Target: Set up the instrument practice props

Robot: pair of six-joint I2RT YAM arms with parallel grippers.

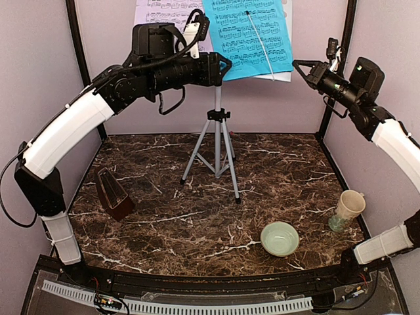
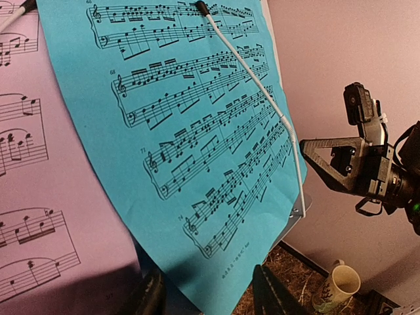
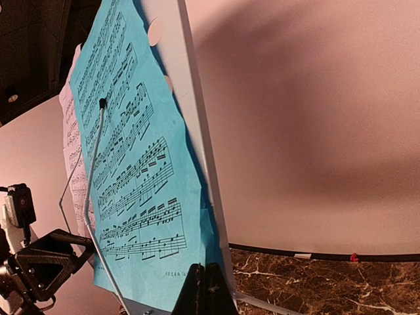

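Pages up on the stand, with a slip or a tip the likely trouble

The left pincer (image 2: 209, 295) stood apart astride the lower edge of the cyan page (image 1: 249, 33). Closing and pulling could crease it or drag it from under the wire retainer (image 2: 252, 75). A push might tip the music stand (image 1: 217, 141), a light silver tripod standing mid-bench toward the back edge. The right pincer (image 1: 300, 65), jaws together, pinched the page's right edge. The lavender page (image 1: 164, 13) lay left of the cyan one. The metronome (image 1: 113, 195) sat near the left edge.
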